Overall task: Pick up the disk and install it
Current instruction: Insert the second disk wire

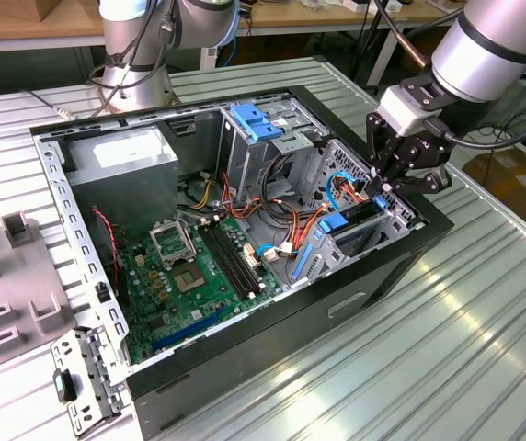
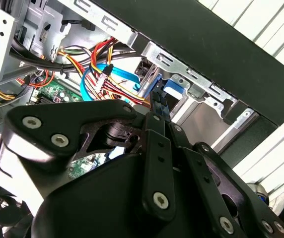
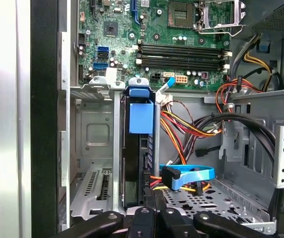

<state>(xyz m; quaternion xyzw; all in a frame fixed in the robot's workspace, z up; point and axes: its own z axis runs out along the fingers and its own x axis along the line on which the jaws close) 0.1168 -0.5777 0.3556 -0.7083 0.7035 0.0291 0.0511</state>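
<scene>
Jaws closed at the rear edge of the slim dark-grey disk [image 3: 139, 163] in its light-blue plastic carrier, the black gripper [image 1: 384, 188] is empty; the disk stands upright in the drive cage [image 3: 95, 144] of the open computer case [image 1: 245, 354]; judged stiff, moderately heavy, shock-sensitive, best gripped by carrier edges.

Open computer case [image 1: 272, 331], motherboard [image 1: 189, 276], cables [image 1: 286, 220].

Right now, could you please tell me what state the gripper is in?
Gripper: shut and empty at the end of the disk, which stands on edge in the case's drive bay.
</scene>
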